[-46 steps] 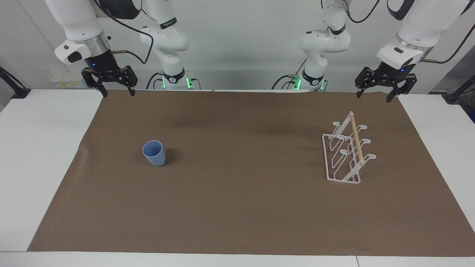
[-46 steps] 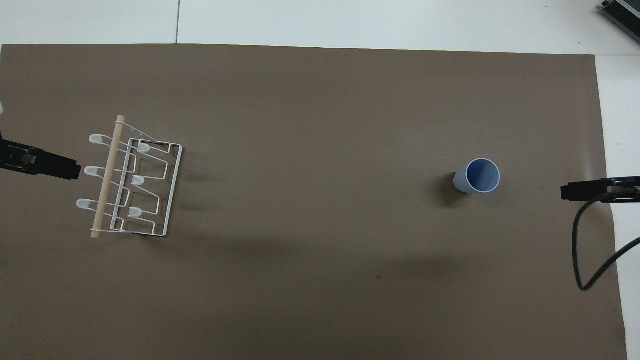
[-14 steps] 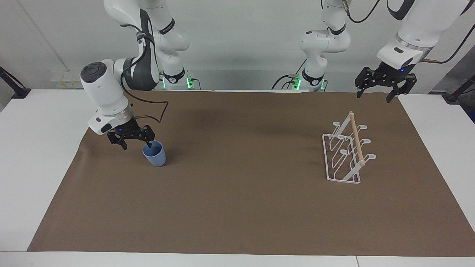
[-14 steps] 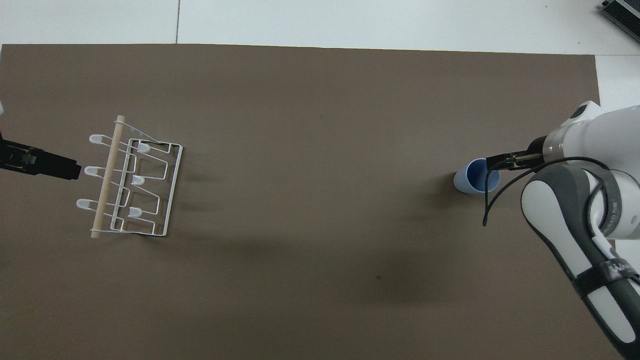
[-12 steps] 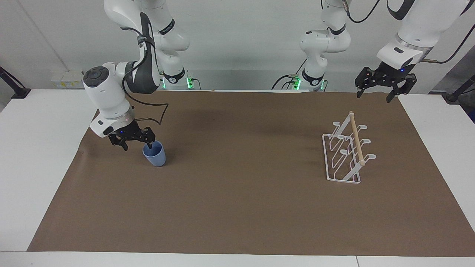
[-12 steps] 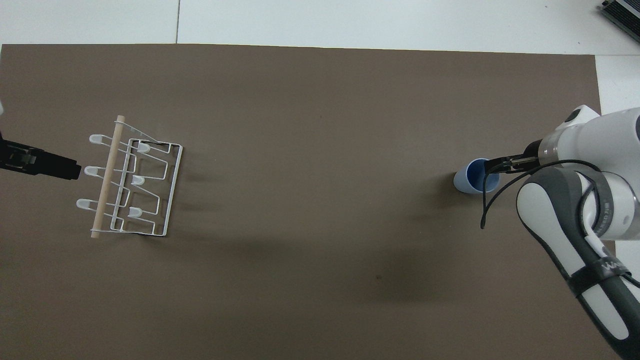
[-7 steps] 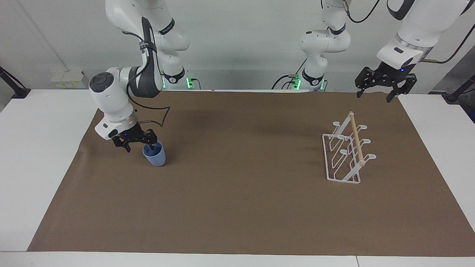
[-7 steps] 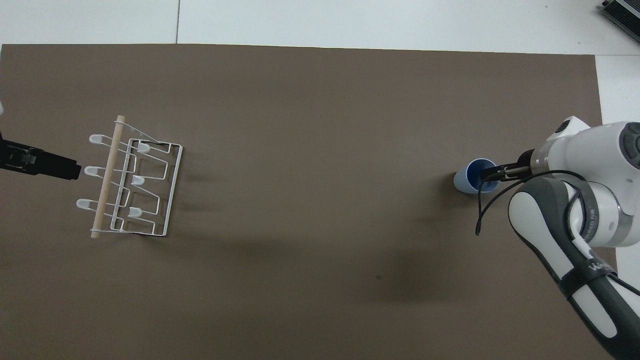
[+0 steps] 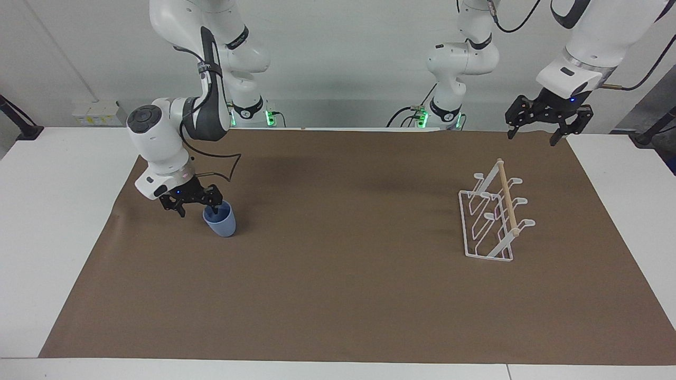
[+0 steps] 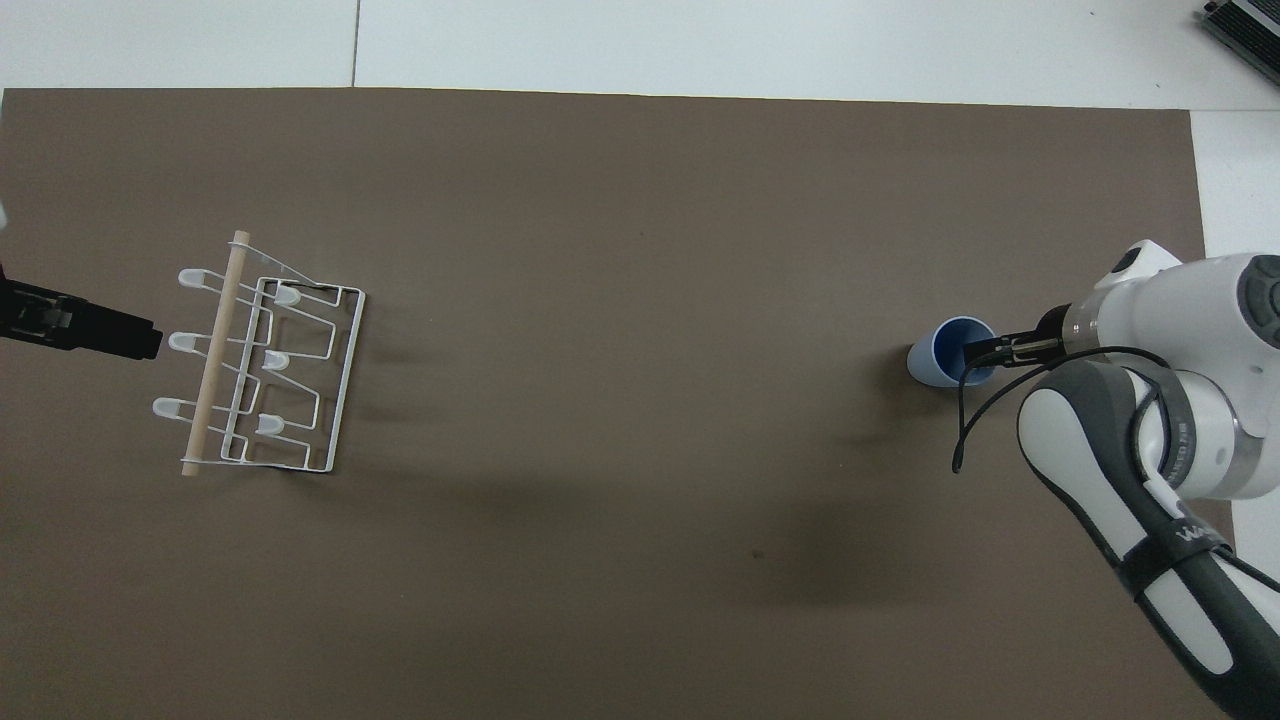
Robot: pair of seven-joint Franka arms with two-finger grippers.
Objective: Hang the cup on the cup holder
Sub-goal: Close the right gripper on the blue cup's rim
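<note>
- The right gripper [image 9: 197, 205] is spread open at the small light-blue plastic cup [image 9: 219, 219], one finger inside its rim, one outside.
- The left gripper [image 9: 537, 132] waits open, above the mat's edge near the white wire cup holder [image 9: 494, 217], well apart from the cup.

The white worktop [image 9: 47, 221] carries a brown paper mat [image 9: 343, 274]. On the mat, a light-blue cup [image 9: 221, 221] stands upright toward the right arm's end, well apart from a white wire cup holder [image 9: 488, 224] toward the left arm's end.
</note>
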